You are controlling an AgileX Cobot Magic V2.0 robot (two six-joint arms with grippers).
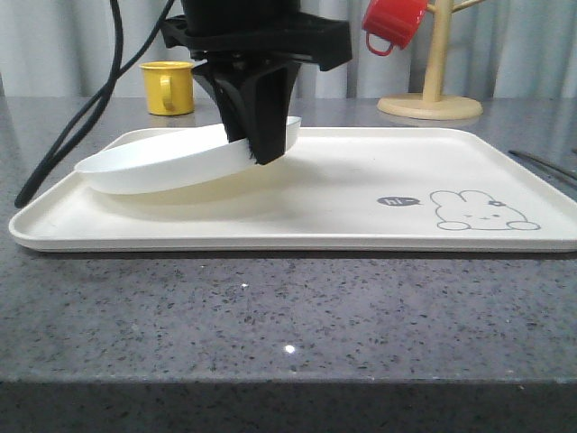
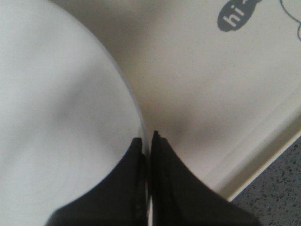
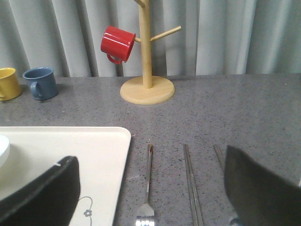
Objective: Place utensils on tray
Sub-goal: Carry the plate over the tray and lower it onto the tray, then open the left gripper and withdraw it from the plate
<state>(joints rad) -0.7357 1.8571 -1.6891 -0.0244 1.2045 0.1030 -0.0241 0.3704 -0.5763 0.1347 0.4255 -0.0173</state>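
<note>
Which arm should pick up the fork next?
Right. Its open pincer hovers over the fork and chopsticks lying on the table beside the tray. The left pincer is shut on the plate, tilted over the tray.

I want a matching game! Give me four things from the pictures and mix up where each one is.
Things:
1. red mug
2. white plate
3. fork
4. yellow mug

Places:
A. lying on the grey table beside the tray
B. hanging on the wooden mug tree
C. pinched at its rim by the left claw, over the tray
D. standing on the table behind the tray

Pairs: 1-B, 2-C, 3-A, 4-D
</note>
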